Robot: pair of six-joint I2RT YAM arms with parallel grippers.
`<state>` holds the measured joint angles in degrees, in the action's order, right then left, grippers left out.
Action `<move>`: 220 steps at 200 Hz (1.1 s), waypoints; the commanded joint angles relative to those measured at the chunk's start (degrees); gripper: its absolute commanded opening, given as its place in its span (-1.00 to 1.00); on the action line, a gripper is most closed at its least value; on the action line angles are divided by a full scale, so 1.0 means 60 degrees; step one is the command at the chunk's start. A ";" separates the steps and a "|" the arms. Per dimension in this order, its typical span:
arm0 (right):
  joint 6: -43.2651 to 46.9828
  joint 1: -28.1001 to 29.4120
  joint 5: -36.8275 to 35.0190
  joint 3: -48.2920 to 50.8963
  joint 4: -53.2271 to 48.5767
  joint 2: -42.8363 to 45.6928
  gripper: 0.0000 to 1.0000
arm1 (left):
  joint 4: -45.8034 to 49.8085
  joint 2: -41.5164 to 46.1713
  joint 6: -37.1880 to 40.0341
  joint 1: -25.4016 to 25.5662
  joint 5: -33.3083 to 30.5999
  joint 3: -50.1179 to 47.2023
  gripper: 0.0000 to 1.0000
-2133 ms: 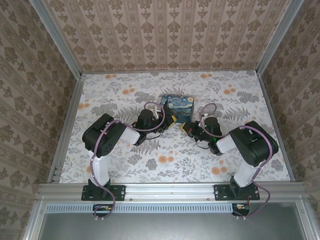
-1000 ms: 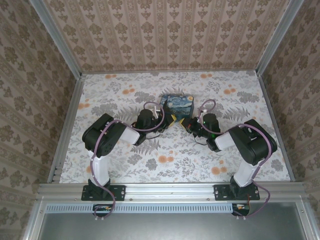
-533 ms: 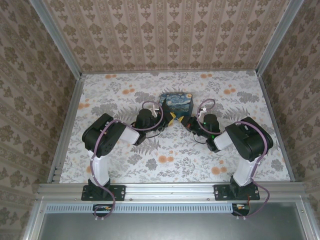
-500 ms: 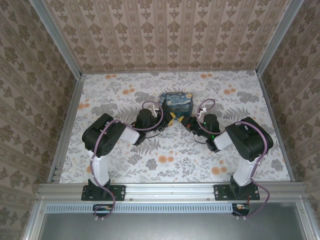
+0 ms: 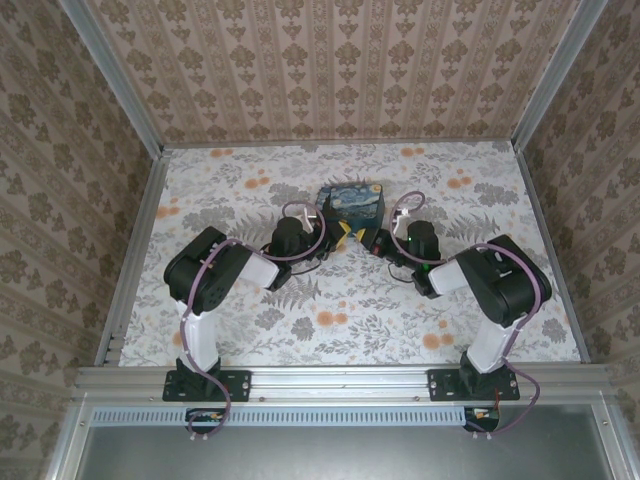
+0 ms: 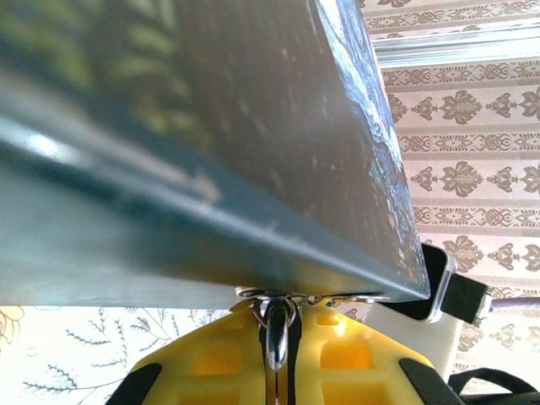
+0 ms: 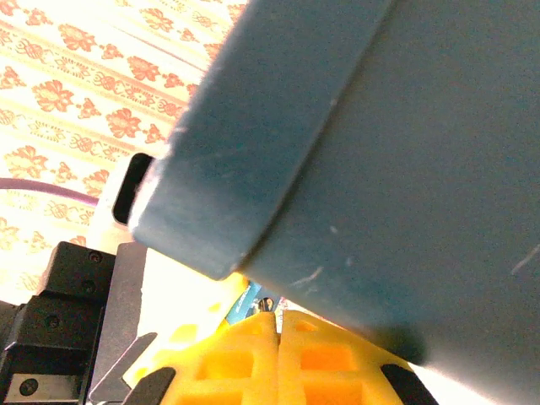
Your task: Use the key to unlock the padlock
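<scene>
Both arms reaching far, meeting at box (image 5: 352,203) near edge.
Left gripper (image 5: 342,237) clamping padlock (image 6: 276,327) shackle; right gripper (image 5: 373,241) pinching fully together, anything between its pads hidden.

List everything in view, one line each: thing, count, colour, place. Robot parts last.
box: one, blue and yellow print, mid-table toward the back.
metal loop: one, silver, under the box's edge, pinched in the left gripper.
teal-blue piece: one, tiny, at the tips of the right gripper; padlock or key, cannot tell.
table: one, white floral cover.
walls: three, beige patterned, around the table.
left gripper: one, yellow, shut, at the box's near edge.
right gripper: one, yellow, shut, beside it.
arms: two, black and white, bolted at the near edge.
</scene>
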<state>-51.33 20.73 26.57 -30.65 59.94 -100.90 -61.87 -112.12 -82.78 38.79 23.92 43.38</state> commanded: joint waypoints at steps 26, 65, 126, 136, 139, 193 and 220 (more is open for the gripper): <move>-0.0908 0.0452 0.0578 -0.0793 0.0876 -0.0109 -1.00 | -0.0578 -0.0349 -0.0337 0.0578 0.1155 0.0372 -1.00; -0.3112 0.0406 0.0505 -0.0993 0.2352 -0.1044 -1.00 | -0.0870 -0.0439 -0.0671 0.0662 0.1130 0.0417 -1.00; -0.0868 0.0351 0.0783 -0.1493 -0.0403 -0.0360 -1.00 | -0.0791 -0.0343 -0.0725 0.0654 0.1189 0.0372 -1.00; -0.0140 0.0344 0.0669 -0.1548 -0.1167 -0.0090 -1.00 | -0.0722 -0.0342 -0.0719 0.0640 0.1224 0.0359 -1.00; 0.0128 0.0345 0.0626 -0.1568 -0.1389 -0.0007 -1.00 | -0.0709 -0.0331 -0.0712 0.0629 0.1231 0.0353 -1.00; 0.3005 0.0350 0.0113 -0.1101 -0.2099 0.0886 -1.00 | -0.0216 0.0096 -0.0494 0.0568 0.1573 0.0407 -1.00; 0.2229 0.0360 0.0320 -0.1052 -0.1413 0.0812 -1.00 | 0.0113 0.0286 -0.0400 0.0580 0.1694 0.0513 -1.00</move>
<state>-39.09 20.78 25.39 -36.14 43.83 -97.45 -61.84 -113.65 -86.32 38.79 23.14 44.38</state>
